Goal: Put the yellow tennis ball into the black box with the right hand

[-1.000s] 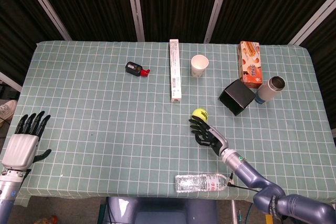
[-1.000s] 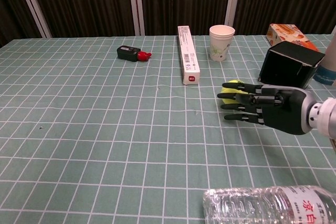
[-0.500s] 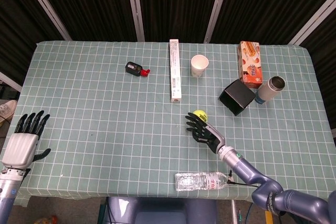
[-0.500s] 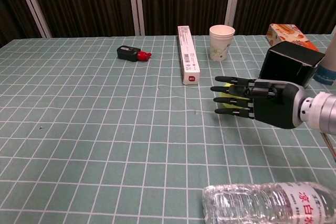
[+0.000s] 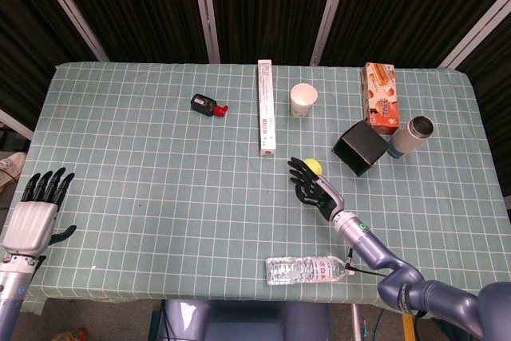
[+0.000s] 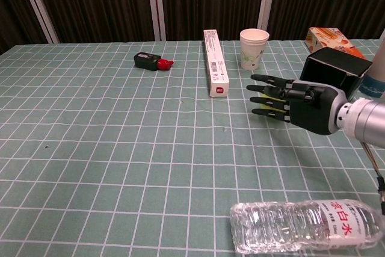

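The yellow tennis ball (image 5: 315, 166) is held in my right hand above the checked cloth just left of the black box (image 5: 361, 148), which sits tilted with its opening not visible from the chest. My right hand (image 5: 312, 184) is right beside the ball on its near side, fingers stretched out and spread, holding it. In the chest view the right hand (image 6: 296, 104) covers most of the ball (image 6: 274, 92), and only slivers of yellow show between the fingers; the black box (image 6: 331, 74) stands just behind. My left hand (image 5: 37, 210) rests open at the table's near left edge.
A clear water bottle (image 5: 307, 270) lies near the front edge, close to my right forearm. A long white box (image 5: 267, 117), a paper cup (image 5: 303, 100), an orange carton (image 5: 381, 97), a steel flask (image 5: 413, 135) and a small black-and-red bottle (image 5: 207, 105) stand farther back.
My right hand has moved away from the front edge toward the black box, fingers still spread. The ball has shifted slightly toward the box with it. The left hand has barely moved.
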You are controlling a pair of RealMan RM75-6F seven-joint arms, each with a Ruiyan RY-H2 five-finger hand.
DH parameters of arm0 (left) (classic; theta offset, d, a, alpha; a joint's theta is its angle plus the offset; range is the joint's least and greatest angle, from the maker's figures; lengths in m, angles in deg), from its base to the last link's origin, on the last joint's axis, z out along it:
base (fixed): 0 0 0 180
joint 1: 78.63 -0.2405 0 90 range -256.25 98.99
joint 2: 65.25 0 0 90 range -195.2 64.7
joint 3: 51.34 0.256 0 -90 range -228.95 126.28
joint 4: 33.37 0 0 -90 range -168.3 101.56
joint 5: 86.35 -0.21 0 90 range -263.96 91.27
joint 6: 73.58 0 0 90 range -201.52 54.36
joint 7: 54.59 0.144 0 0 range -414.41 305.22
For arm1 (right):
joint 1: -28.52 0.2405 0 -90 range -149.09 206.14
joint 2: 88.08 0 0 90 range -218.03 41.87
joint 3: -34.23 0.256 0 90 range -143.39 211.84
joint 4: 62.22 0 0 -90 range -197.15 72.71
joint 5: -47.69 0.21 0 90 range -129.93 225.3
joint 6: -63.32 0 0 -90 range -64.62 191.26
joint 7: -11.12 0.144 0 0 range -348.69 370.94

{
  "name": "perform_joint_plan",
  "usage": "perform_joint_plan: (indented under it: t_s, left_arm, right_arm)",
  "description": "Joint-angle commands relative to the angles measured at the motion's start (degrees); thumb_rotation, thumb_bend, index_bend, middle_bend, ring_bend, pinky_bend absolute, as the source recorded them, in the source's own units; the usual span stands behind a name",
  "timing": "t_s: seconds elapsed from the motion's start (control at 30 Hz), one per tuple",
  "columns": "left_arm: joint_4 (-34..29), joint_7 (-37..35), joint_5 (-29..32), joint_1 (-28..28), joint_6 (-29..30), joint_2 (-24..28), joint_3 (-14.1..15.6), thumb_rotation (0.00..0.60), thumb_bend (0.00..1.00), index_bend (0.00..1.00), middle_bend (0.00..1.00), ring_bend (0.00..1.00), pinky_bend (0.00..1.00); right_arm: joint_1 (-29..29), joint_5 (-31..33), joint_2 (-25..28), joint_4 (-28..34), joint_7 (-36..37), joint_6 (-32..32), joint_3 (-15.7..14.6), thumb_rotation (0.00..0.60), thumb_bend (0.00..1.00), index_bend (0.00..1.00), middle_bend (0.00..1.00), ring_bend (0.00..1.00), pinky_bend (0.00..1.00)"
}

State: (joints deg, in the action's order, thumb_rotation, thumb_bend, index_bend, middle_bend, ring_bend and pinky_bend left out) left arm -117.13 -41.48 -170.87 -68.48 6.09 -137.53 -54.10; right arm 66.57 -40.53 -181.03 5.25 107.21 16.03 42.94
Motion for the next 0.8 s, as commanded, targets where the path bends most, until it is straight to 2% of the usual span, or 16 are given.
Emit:
perform_joint_plan:
  t_s: [0.03, 0.8]
  left_arm:
    - [0.0, 0.0, 0.2, 0.1, -0.2, 0.0, 0.0, 0.6, 0.12, 0.0, 0.0, 0.0, 0.01]
    - [0.5, 0.0, 2.1, 0.7, -1.6, -0.2, -0.3, 0.6, 0.12, 0.0, 0.0, 0.0, 0.01]
  right_arm:
    - [0.4, 0.8, -1.3, -2.1, -0.3, -0.6, 0.3, 0.6, 0.68, 0.0, 0.03, 0.0, 0.0]
    - [2.7, 6.1, -7.0, -16.1, -5.4, 0.5, 2.6, 0.6, 0.68, 0.0, 0.02, 0.0, 0.0]
